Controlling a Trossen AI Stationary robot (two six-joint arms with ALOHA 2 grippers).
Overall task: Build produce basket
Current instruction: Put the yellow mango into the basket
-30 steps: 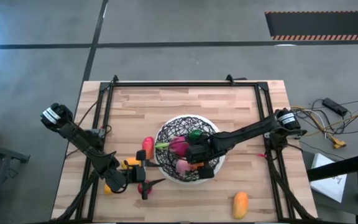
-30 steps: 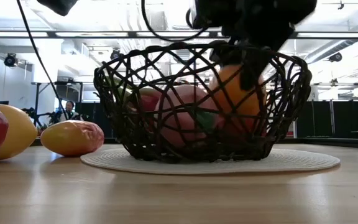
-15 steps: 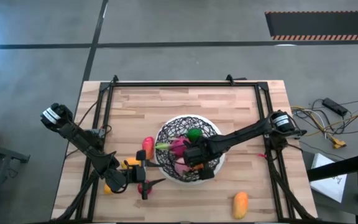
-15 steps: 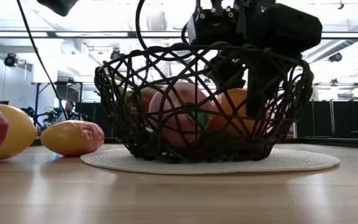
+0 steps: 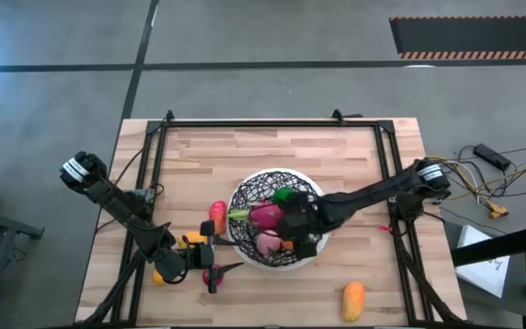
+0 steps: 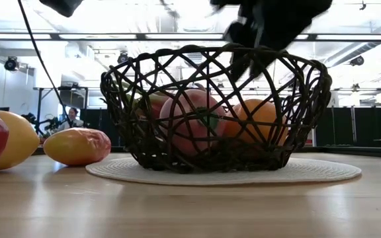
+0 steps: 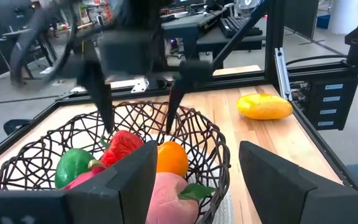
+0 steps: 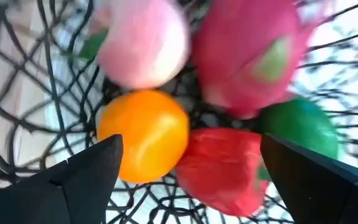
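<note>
The black wire basket (image 5: 245,203) stands on a white round mat at the table's middle. In it lie an orange (image 8: 145,134), a pink peach (image 8: 143,42), a pink dragon fruit (image 8: 253,56), a green lime (image 8: 300,127) and a red piece (image 8: 225,167). My right gripper (image 5: 289,234) hangs open and empty with its fingertips just inside the basket's near right part, over the orange (image 6: 260,122); it also shows in the low view (image 6: 250,56). My left gripper (image 5: 219,265) is part open and empty, well above the table left of the basket, pointing at it (image 7: 194,186).
A yellow-orange mango (image 5: 353,299) lies near the front edge, right of the basket. A red-orange piece (image 5: 216,215) lies by the basket's left rim. Yellow (image 5: 158,274), orange (image 5: 193,239) and red (image 5: 206,277) pieces lie around my left gripper. Black frame rails run along both table sides.
My right gripper has gone down into the basket with the orange, let it go and started to rise. The orange has dropped from the gripper and now rests on the basket's bottom beside the peach.
</note>
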